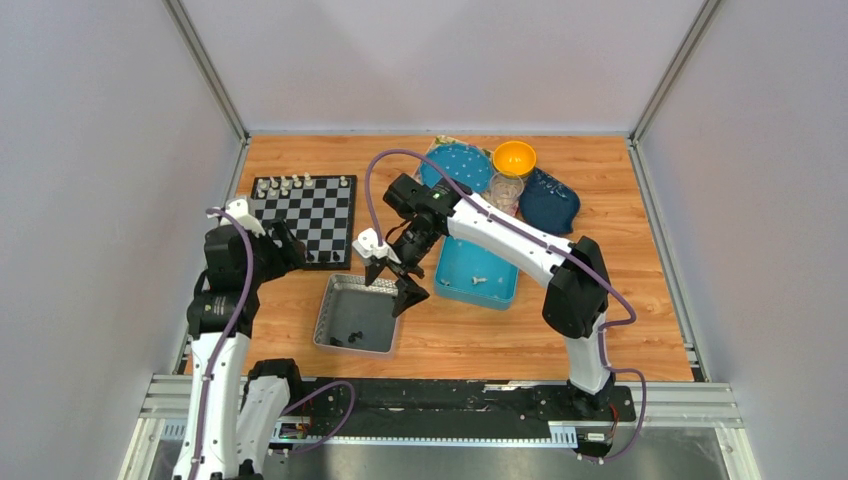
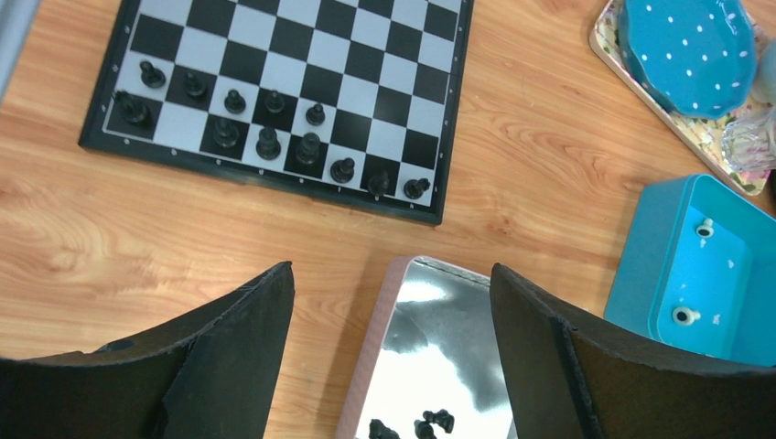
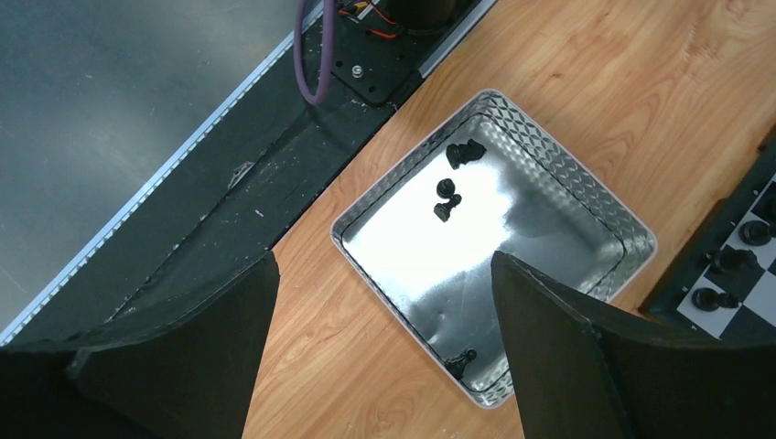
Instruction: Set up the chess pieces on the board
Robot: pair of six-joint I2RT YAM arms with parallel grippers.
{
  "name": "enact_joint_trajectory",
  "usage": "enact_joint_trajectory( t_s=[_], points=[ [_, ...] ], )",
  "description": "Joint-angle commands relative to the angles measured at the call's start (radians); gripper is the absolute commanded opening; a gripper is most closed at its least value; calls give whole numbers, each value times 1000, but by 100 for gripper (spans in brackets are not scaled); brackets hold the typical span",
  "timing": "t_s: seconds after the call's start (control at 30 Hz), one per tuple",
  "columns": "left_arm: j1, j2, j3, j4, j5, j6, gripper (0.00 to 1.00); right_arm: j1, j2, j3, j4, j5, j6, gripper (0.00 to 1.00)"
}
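My right gripper (image 1: 392, 285), jaws apart, above the dimpled steel tray (image 3: 567, 192) of loose black pieces (image 3: 446, 198), frame centre; my left gripper (image 1: 288, 247), also apart, beside the flat checkered board (image 1: 318, 222), upper left.

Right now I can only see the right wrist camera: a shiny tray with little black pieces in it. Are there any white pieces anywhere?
Observer: Yes. A row of cream-white pieces stands along the far edge of the board.
Operator: Are there more white ones that aren't on the board?
Observer: At least two small white pieces lie in the blue tray, to the right of the silver tray.
Operator: What's the other hand doing?
Observer: The left hand is open and empty, near the board's near left corner.
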Motion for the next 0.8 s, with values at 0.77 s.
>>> enact_joint_trajectory(
  t_s=[0.77],
  points=[
    [3,-286,-215,-189,-48,-155,89,133,211,126,61,208,-193,86]
  ],
)
